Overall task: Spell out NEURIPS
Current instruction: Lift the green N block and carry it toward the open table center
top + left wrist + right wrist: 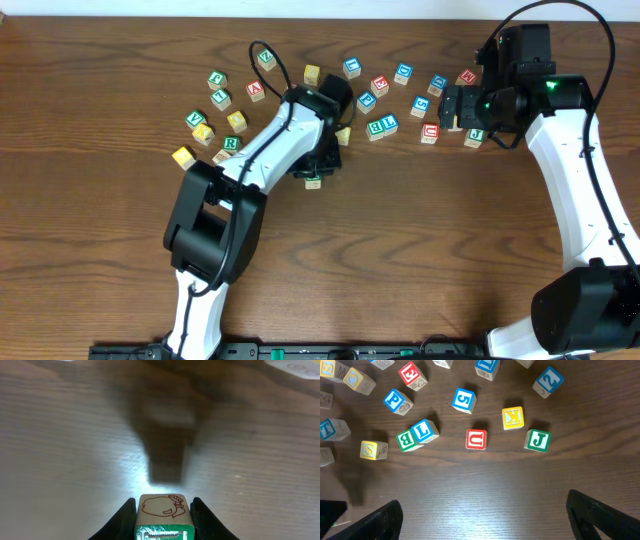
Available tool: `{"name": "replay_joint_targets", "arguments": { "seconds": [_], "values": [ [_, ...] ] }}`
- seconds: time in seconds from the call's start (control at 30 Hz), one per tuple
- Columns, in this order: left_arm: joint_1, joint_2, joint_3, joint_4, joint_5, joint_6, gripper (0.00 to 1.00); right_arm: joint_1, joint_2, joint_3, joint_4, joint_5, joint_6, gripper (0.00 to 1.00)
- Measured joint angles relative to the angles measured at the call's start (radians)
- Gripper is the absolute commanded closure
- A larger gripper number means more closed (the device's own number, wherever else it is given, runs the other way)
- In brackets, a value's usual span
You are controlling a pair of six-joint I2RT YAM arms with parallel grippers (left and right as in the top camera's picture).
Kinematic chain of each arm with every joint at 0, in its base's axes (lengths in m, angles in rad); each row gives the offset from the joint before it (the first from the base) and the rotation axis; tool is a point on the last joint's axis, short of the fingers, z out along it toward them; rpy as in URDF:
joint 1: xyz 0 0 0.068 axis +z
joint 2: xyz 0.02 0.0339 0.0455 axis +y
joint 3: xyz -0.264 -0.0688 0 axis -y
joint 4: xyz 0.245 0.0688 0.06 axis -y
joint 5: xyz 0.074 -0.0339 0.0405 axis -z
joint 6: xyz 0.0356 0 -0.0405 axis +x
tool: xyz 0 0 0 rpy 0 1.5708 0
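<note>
My left gripper [162, 519] is shut on a wooden block [162, 515] with a green letter face and a red-outlined drawing; I cannot read the letter. In the overhead view this block [313, 182] is just below the left gripper [314, 168], left of centre. My right gripper [485, 520] is open and empty over bare wood, at the back right in the overhead view [455, 108]. Beyond it lie a red U [476, 439], red E [410, 372], blue P [397, 401] and yellow S [372, 450].
Other blocks lie near the right gripper: green J [537, 440], yellow K [513, 417], blue 5 [463, 400], green B [406, 441], blue L [424, 430]. A second cluster with a green R [231, 143] lies at the back left.
</note>
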Motion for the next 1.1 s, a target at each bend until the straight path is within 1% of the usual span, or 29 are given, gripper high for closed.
{"name": "replay_joint_targets", "arguments": {
  "seconds": [0.2, 0.33, 0.4, 0.53, 0.7, 0.87, 0.97, 1.03, 1.1],
  "values": [
    [-0.016, 0.000, -0.068, 0.087, 0.000, -0.018, 0.71, 0.000, 0.000, 0.000, 0.000, 0.000, 0.000, 0.01],
    [-0.016, 0.000, -0.085, 0.117, 0.001, -0.027, 0.70, 0.000, 0.000, 0.000, 0.000, 0.000, 0.000, 0.01],
    [-0.016, 0.000, -0.085, 0.132, 0.000, -0.025, 0.59, 0.000, 0.000, 0.000, 0.000, 0.000, 0.000, 0.01],
    [-0.016, 0.000, -0.086, 0.145, 0.000, -0.033, 0.44, 0.000, 0.000, 0.000, 0.000, 0.000, 0.000, 0.01],
    [-0.016, 0.000, -0.086, 0.151, 0.000, 0.005, 0.39, 0.000, 0.000, 0.000, 0.000, 0.000, 0.000, 0.01],
    [-0.015, 0.000, -0.085, 0.135, 0.000, 0.150, 0.33, 0.000, 0.000, 0.000, 0.000, 0.000, 0.000, 0.01],
    [-0.014, -0.002, -0.082, 0.136, 0.000, 0.272, 0.31, 0.000, 0.000, 0.000, 0.000, 0.000, 0.000, 0.01],
    [-0.011, -0.009, -0.082, 0.136, 0.000, 0.375, 0.28, 0.000, 0.000, 0.000, 0.000, 0.000, 0.000, 0.01],
    [-0.008, -0.024, -0.082, 0.136, -0.001, 0.478, 0.28, 0.000, 0.000, 0.000, 0.000, 0.000, 0.000, 0.01]
  ]
}}
